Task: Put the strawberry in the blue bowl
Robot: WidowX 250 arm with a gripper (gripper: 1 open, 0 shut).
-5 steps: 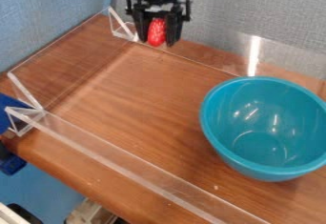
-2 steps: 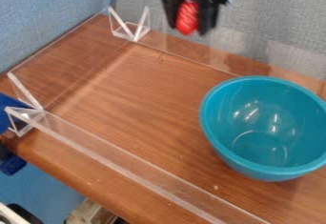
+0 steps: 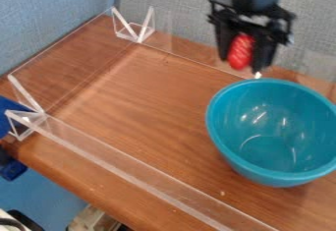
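The black robot tool (image 3: 245, 48) is gripping the small bright red toy strawberry (image 3: 241, 52), its dark fingers closing in on the fruit from either side. The strawberry is hanging in the air, clear of the brown wooden bench (image 3: 132, 97), and in the camera view it is showing just above the far rim of the large round teal-blue plastic bowl (image 3: 272, 134). Whether it is already lying over the opening or is hanging behind the rim is something this single view is not settling.

The bowl is standing upright on the bench towards the right of the picture, its glossy inside facing up, and no fruit is showing in it. To the far left of it, two clear plastic corner pieces (image 3: 128, 26) (image 3: 24, 120) are standing at the edges of the bench, well apart from the path to the bowl.

The step in hand seems to be the carry: the picking up is done, the placing is still to do. The next move is likely calling for bringing the strawberry over the middle of the bowl, keeping it high enough to pass the rim, then lowering it a little and spreading the fingers to let it fall inside. Letting go too soon would be risking a drop onto the rim or behind the bowl.
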